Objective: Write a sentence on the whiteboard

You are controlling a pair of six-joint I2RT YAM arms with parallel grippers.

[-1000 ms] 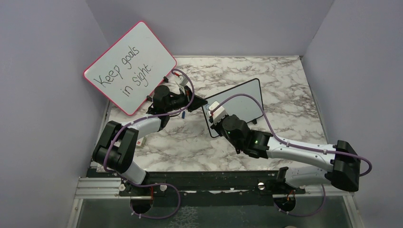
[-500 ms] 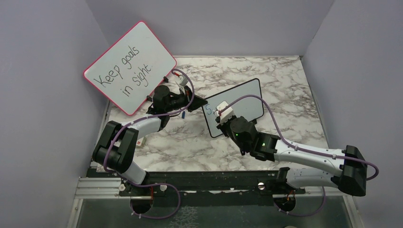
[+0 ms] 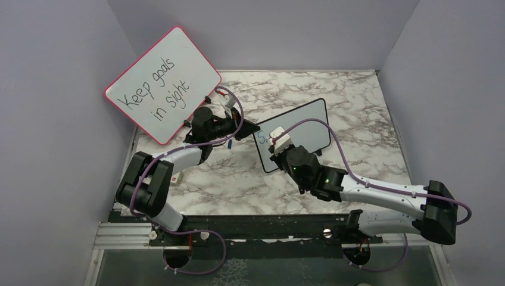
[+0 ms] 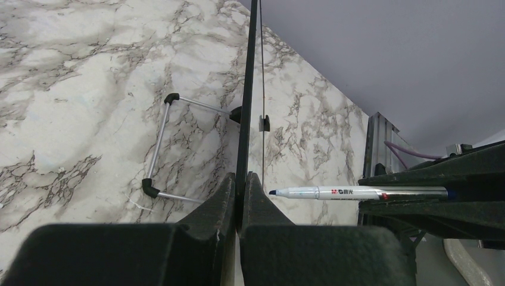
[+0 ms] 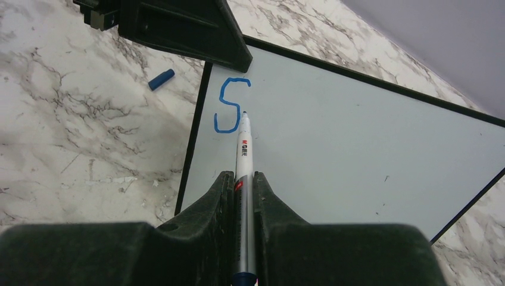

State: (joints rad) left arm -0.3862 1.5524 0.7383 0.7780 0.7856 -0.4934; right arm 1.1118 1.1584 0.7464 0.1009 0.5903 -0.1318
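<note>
Overhead, right end effector [image 3: 274,146] partly hides whiteboard [image 3: 306,125].

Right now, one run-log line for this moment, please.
left fingers: shut on whiteboard edge | right fingers: shut on marker | written: blue S only | blue cap: on table

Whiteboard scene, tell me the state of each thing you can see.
Whiteboard, propped up, one blue S written.
Marker, uncapped, tip beside the S.
Cap, off, lying on the table.
Left fingers, shut on the whiteboard's edge.
Right fingers, shut on the marker.
Red-framed board, leaning, written on.
</note>
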